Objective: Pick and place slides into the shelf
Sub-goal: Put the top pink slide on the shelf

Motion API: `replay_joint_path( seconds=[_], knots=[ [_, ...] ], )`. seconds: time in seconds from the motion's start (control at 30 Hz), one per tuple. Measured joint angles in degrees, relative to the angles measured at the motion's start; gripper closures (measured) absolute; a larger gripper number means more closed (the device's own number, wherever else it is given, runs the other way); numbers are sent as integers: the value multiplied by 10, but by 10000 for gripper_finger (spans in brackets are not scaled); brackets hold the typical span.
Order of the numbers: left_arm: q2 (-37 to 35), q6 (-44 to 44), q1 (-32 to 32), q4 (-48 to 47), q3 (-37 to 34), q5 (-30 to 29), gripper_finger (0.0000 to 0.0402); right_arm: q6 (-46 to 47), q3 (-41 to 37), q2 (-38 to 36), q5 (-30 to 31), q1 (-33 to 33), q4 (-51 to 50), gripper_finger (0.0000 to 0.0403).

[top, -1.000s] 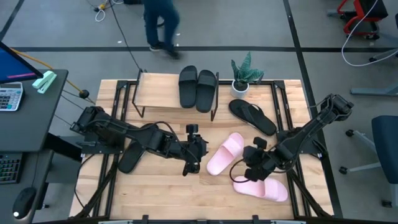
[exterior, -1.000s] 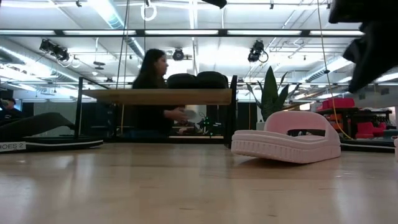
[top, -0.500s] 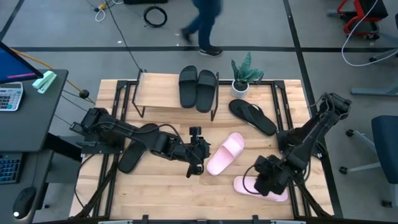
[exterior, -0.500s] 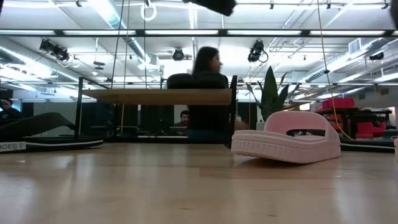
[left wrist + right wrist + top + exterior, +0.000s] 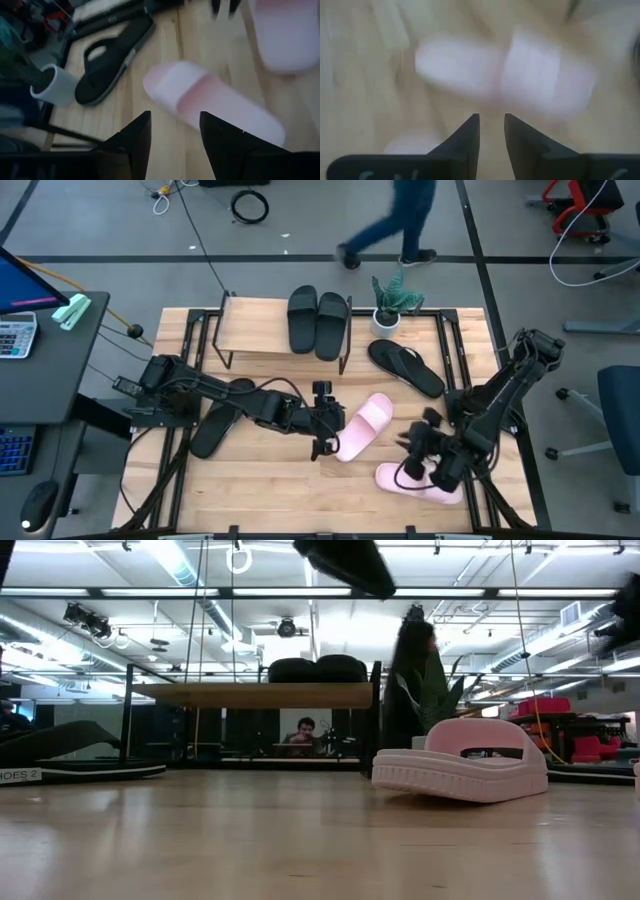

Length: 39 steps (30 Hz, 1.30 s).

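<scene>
In the high view, the shelf (image 5: 262,327) is seen in the upper middle of the frame, with two black slides (image 5: 317,321) already laid side by side on the right part of its wood top; room is left beside them for more. A pink slide (image 5: 364,424) lies at an angle near the centre of the worktop (image 5: 250,485), and the left tool (image 5: 322,440) is held just beside its left edge, probably so that it can be taken by the side. In the left wrist view the fingers (image 5: 131,139) are parted, with nothing between them and the pink slide just ahead.

The second pink slide (image 5: 420,480) rests in the lower right of the frame, partly covered by the right tool (image 5: 418,465). In the right wrist view a narrow gap is shown between its fingers (image 5: 468,136), and nothing is clamped; the slide lies beyond the tips.

A black flip-flop (image 5: 405,367) is seen right of centre, below the potted plant (image 5: 392,302). Another black flip-flop (image 5: 212,428) lies at centre left, under the left arm. Neither pink slide appears lifted yet.
</scene>
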Motion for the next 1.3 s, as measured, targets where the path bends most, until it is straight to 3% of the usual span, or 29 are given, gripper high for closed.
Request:
replay_joint_path(
  seconds=[0.13,0.3,0.4,0.67,1.3],
  knots=[
    [-1,0,-3,33,0,0,228,-232,0,3,2,-62,126,307],
    [-10,42,-7,52,1,-3,232,-359,0,44,-51,-152,280,307],
    [-14,47,-7,66,1,-16,232,-415,1,82,-91,-191,286,306],
    [-32,49,-7,62,1,-31,229,-424,0,125,-73,-224,214,306],
    [-32,59,-4,60,1,-31,229,-352,0,133,-8,-252,28,306]
  ],
)
